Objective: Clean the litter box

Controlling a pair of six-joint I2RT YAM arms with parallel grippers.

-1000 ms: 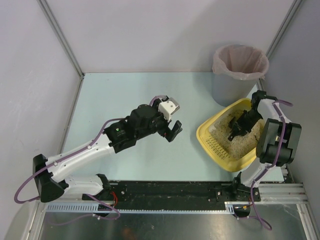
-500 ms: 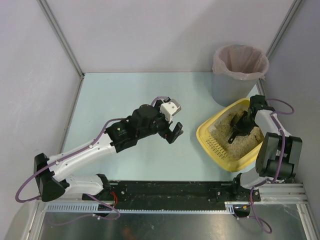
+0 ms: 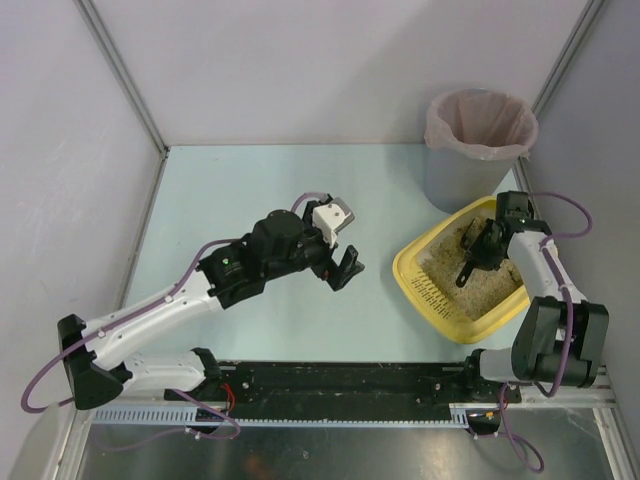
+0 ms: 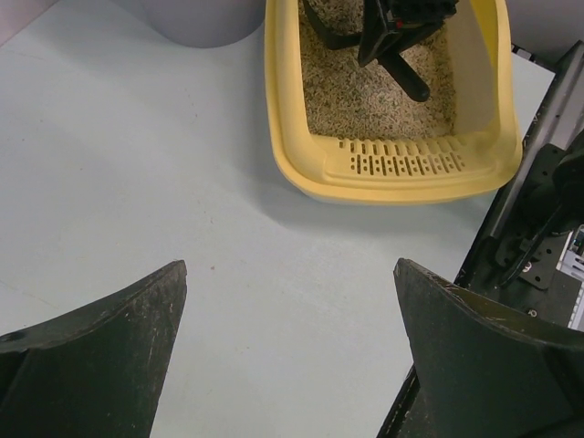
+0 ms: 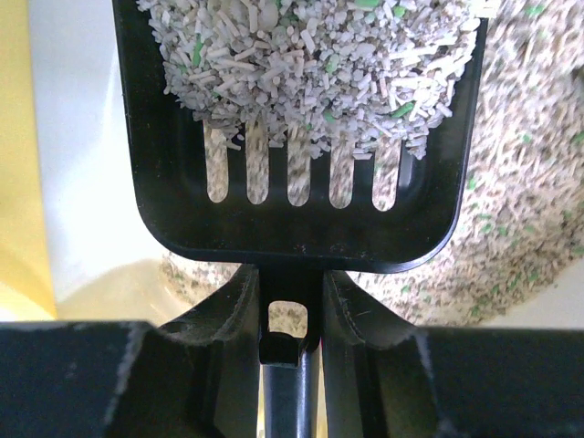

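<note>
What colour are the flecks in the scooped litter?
Green flecks on the scoop; right wrist view shows them best.

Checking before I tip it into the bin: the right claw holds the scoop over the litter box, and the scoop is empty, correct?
Not empty. The right claw holds the scoop over the litter box, but the scoop carries a heap of litter; the right wrist view shows it.

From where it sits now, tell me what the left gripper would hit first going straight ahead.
Likely the yellow litter box or what is over it; the left gripper is open and nothing lies between. Depth is uncertain.
</note>
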